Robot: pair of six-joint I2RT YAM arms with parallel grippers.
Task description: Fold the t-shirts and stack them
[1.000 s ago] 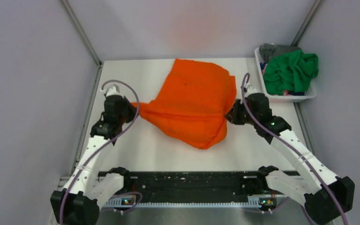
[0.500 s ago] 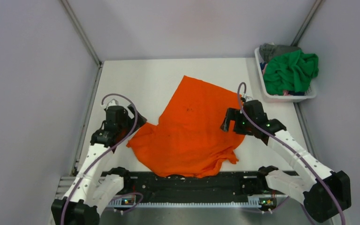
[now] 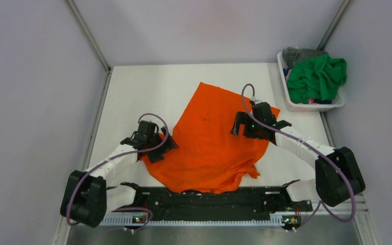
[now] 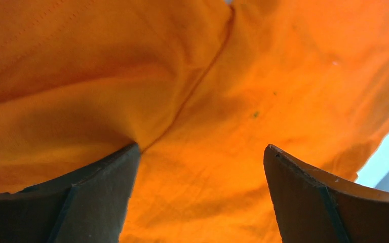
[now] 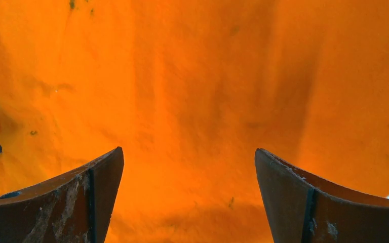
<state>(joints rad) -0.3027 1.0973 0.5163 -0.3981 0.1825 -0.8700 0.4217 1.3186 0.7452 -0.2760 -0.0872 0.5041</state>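
A bright orange t-shirt (image 3: 209,145) with small dark specks lies loosely spread in the middle of the table, its near hem rumpled at the front rail. My left gripper (image 3: 164,147) is over its left edge, open, with only orange cloth (image 4: 233,76) below the fingers (image 4: 81,202). My right gripper (image 3: 239,126) hovers over the shirt's right part, also open, with nothing between its fingers (image 5: 304,202) and cloth (image 5: 207,76) beneath. A green t-shirt (image 3: 316,76) and a grey t-shirt (image 3: 298,52) are bunched in the basket.
A white slatted basket (image 3: 314,106) stands at the back right corner of the white table (image 3: 148,87). Grey walls close in on the left, back and right. A black rail (image 3: 209,196) runs along the near edge between the arm bases.
Both grippers have opened and let go of the orange t-shirt, which dropped and spread toward the near edge. The left arm then moved inward over the cloth, and the right one mostly lowered.
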